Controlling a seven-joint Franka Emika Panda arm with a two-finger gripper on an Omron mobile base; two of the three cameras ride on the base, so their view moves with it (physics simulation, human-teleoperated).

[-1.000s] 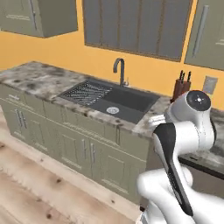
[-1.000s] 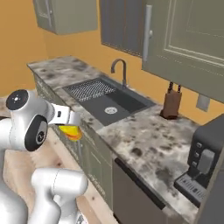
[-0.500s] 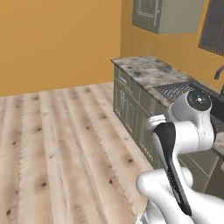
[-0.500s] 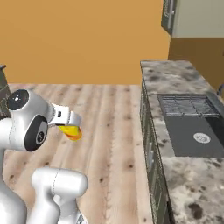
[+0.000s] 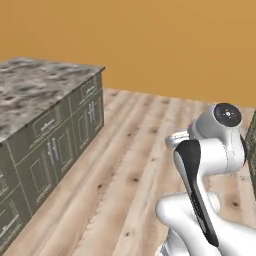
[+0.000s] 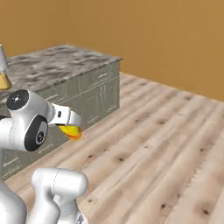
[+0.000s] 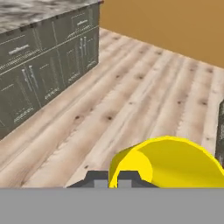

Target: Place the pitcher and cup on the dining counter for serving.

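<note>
My gripper (image 6: 73,125) is shut on the small bright yellow cup (image 6: 71,132), carried at mid height beside the arm. In the hand view the cup (image 7: 175,162) lies on its side right behind my gripper (image 7: 113,180), with its open mouth showing. The dining counter (image 6: 65,61), with its speckled stone top and grey-green panelled fronts, stands ahead to the left, apart from the hand. It appears as the dining counter (image 5: 40,100) at the left and the dining counter (image 7: 43,57) at the upper left. The glass pitcher (image 6: 3,72), golden below, stands on that counter at the picture's left edge.
A light wooden plank floor (image 5: 130,150) stretches between me and the counter, bounded by an orange wall (image 5: 150,40) behind. A dark cabinet edge (image 7: 220,131) shows at the right side of the hand view.
The whole scene has swung: the base has turned from the sink counter past open floor to face the dining counter. The cup has stayed in the shut gripper throughout.
</note>
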